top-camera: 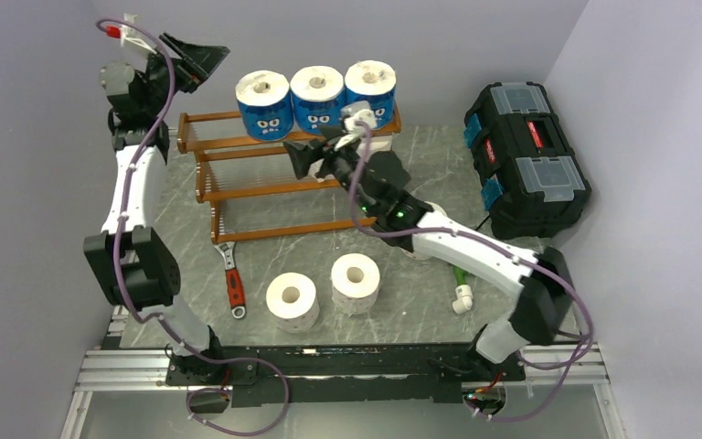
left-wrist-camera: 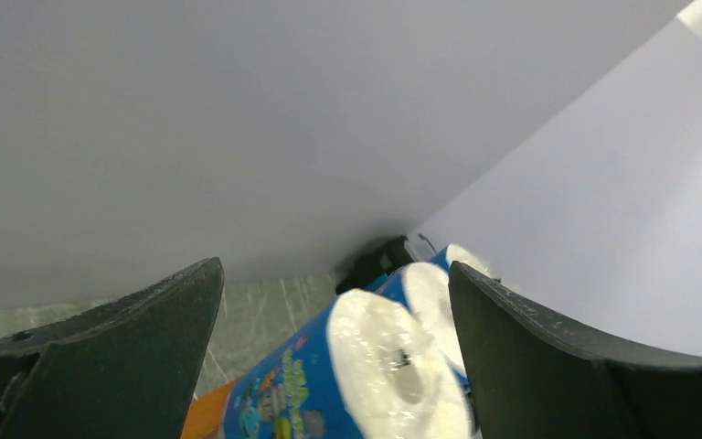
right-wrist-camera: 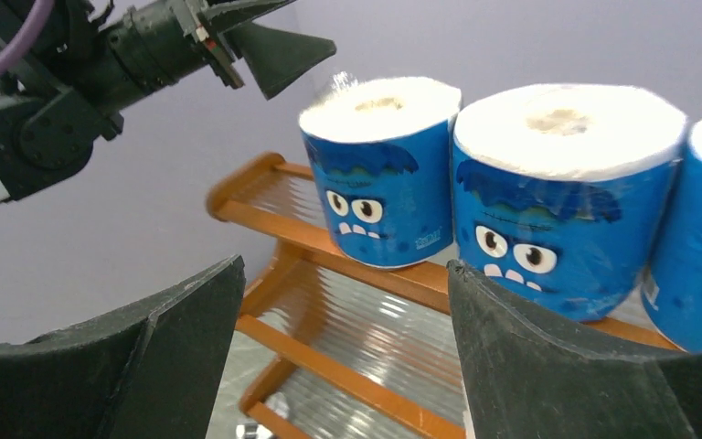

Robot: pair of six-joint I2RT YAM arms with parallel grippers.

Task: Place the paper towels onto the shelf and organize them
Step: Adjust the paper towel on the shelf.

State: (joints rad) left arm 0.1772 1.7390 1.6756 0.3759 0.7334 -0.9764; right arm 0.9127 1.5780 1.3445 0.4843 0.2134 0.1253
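Above the left end of the orange-brown wooden slatted shelf, the raised left gripper hangs spread and empty beside three blue-wrapped white paper towels on its top tier; the outstretched right gripper, likewise spread, faces them.

The top camera looks down on the whole table; both wrist cameras face the blue rolls closely, sharing them.

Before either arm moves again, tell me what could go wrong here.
The three blue-wrapped paper rolls stand in a tight row on the top tier of the orange-brown wooden shelf. The right arm's open fingers are close in front and could knock one off. The left arm's open fingers hang by the leftmost roll and might tip it.
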